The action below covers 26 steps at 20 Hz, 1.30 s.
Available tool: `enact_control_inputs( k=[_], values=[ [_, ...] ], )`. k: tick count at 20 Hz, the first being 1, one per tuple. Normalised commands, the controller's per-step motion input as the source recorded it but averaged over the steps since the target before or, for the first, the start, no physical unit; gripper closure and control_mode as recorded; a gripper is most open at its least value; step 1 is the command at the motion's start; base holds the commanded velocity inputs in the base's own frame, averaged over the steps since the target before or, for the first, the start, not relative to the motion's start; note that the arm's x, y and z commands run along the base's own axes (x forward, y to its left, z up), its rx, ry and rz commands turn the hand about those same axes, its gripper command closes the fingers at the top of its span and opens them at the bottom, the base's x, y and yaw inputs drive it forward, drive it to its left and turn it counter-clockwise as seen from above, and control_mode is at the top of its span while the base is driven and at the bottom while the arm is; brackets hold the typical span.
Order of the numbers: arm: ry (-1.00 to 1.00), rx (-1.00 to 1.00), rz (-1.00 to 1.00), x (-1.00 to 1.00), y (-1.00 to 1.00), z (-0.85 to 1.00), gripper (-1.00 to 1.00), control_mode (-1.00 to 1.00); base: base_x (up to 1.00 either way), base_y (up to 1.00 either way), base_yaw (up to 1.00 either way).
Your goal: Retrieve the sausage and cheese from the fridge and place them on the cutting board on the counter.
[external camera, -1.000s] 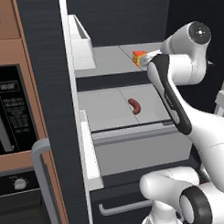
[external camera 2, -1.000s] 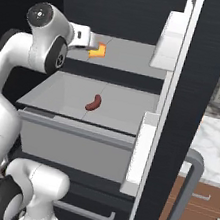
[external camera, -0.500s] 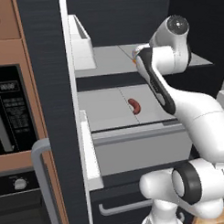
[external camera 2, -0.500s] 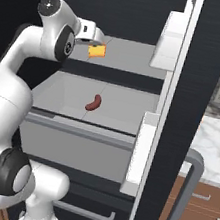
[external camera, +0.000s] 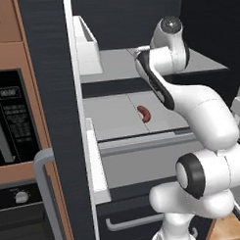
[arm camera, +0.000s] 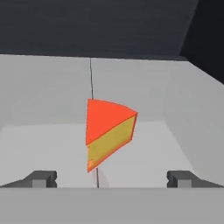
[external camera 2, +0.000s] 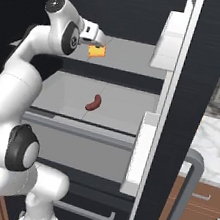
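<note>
Neither item has left the fridge [external camera 2: 195,96]: the end effector [arm camera: 111,179], jaws spread wide and empty, faces the cheese [arm camera: 107,133] on its shelf; the sausage [external camera 2: 93,102] lies on the shelf below.

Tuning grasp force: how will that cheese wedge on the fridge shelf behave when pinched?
The cheese looks like a rigid wedge, so probably stiff, not floppy. Its faces taper to a point, so it may squirt out or twist unless pinched across the flat sides. It is small and likely light; the open gripper spans it easily.
</note>
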Motion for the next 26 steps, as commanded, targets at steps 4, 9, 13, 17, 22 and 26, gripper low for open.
enact_control_inputs(
  k=[4, 9, 13, 17, 22, 26],
  values=[
    [0.05, 0.02, -0.05, 0.35, 0.01, -0.11, -1.0, -1.0, 0.0, 0.0, 0.0],
    [0.06, 0.06, -0.07, 0.35, 0.0, 0.0, -1.0, -1.0, 0.0, 0.0, 0.0],
    [0.09, 0.04, -0.08, 0.26, 0.0, 0.0, -1.0, -1.0, 0.0, 0.0, 0.0],
    [0.11, 0.05, -0.07, 0.23, 0.0, 0.0, -1.0, -1.0, 0.0, 0.0, 0.0],
    [0.05, 0.01, -0.08, 0.29, 0.0, 0.0, -1.0, -1.0, 0.0, 0.0, 0.0],
    [0.03, 0.01, -0.07, 0.38, 0.0, -0.04, -1.0, -1.0, 0.0, 0.0, 0.0]
  ],
)
